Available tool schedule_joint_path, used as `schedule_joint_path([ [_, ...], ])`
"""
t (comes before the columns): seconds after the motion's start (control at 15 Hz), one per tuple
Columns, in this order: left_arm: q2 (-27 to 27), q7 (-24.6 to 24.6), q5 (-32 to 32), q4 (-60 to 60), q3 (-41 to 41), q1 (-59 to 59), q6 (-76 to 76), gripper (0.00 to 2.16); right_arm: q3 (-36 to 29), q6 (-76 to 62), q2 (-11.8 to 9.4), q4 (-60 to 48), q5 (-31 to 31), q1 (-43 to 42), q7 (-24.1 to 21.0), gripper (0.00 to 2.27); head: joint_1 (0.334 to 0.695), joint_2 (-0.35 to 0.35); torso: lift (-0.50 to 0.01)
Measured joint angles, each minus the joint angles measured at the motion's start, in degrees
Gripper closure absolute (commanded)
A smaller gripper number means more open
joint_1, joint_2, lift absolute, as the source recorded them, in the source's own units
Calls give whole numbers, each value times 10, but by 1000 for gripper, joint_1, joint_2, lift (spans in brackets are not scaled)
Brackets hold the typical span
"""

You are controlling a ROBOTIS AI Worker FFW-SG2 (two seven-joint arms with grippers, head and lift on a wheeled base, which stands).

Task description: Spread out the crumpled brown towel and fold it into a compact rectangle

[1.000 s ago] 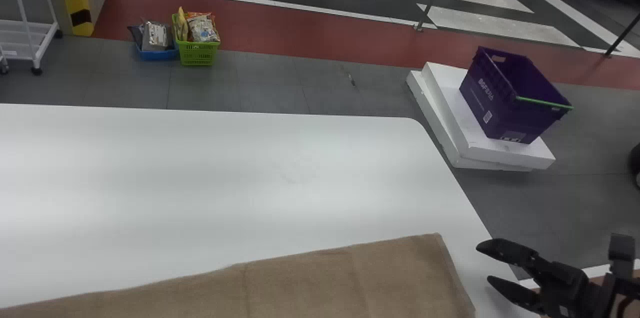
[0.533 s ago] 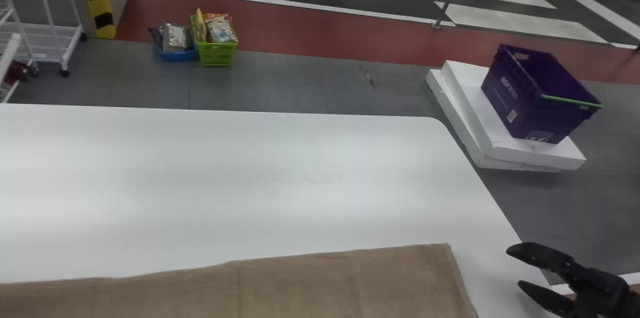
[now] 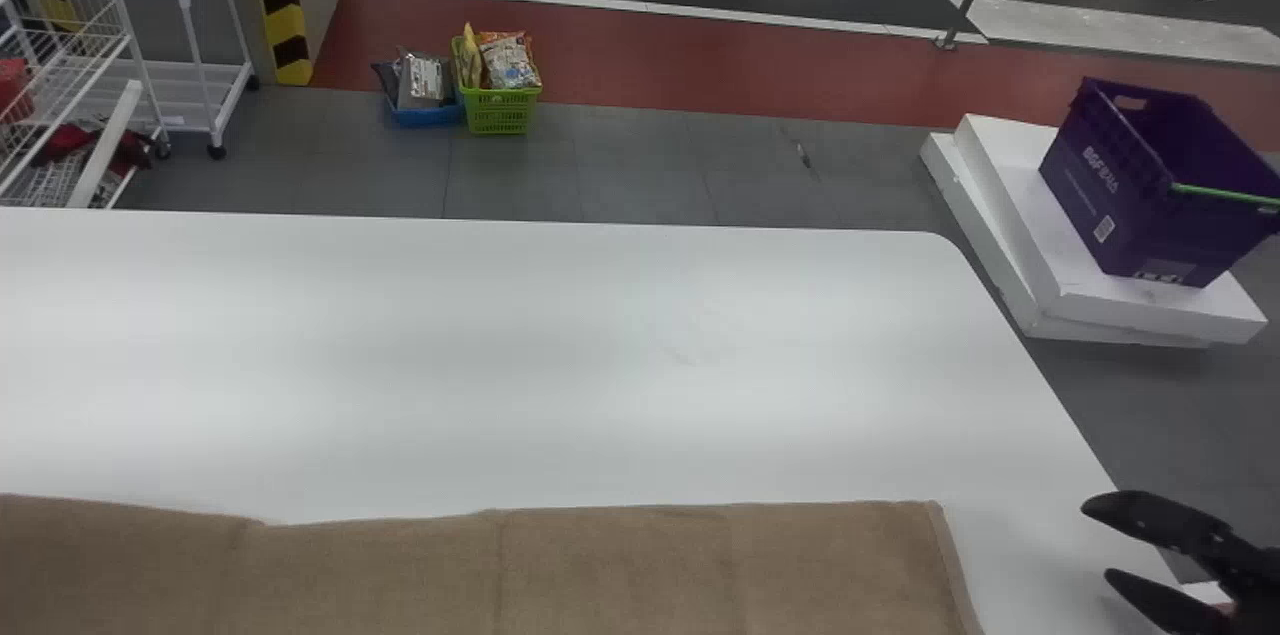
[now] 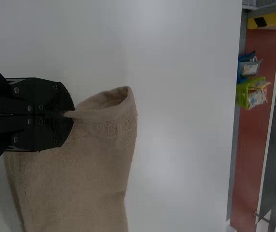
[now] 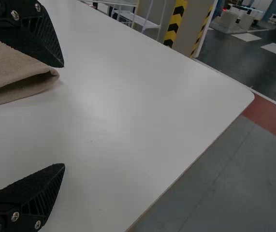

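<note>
In the head view my right gripper (image 3: pixel 1095 537) stands open beyond the right end of the brown towel (image 3: pixel 620 565), which lies as a long band along the near side of the table. Two spread fingers of the right gripper (image 5: pixel 64 115) show in the right wrist view, with a folded towel corner (image 5: pixel 19 77) by one of them and nothing between them. In the left wrist view my left gripper (image 4: pixel 67 115) is shut on an end of the towel (image 4: pixel 89 174), whose edge bulges up into a loop beside the fingertips.
The white table (image 3: pixel 560 345) extends beyond the towel, its right edge close to my right gripper. On the floor past it are a purple crate (image 3: pixel 1130 195) on white blocks, a green basket (image 3: pixel 500 110) and white wire racks (image 3: pixel 190 35).
The head view has swung left, so the room and the right gripper appear farther right. The towel's left part now reaches higher in that view, and its far edge runs more level.
</note>
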Motion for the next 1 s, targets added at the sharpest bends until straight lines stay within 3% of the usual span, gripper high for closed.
schedule_joint_path([
  [0.27,39,-3,-14,47,6,-32,13,2138,-2,0,-3,1,-2,0,0,76,695,-125,-127],
  [0.47,45,-33,3,43,13,-25,44,2138,2,0,-4,1,-2,-2,0,76,695,-129,-127],
  [0.67,25,-40,43,-29,-15,-13,115,2135,9,0,-2,1,-2,-3,0,76,695,-238,-127],
  [0.87,3,-12,34,-112,-114,-25,128,2105,10,0,4,-2,-2,-2,0,80,695,-350,-127],
  [1.0,-16,8,7,-129,-193,-57,128,2105,9,0,7,-5,-3,1,1,80,695,-350,-127],
])
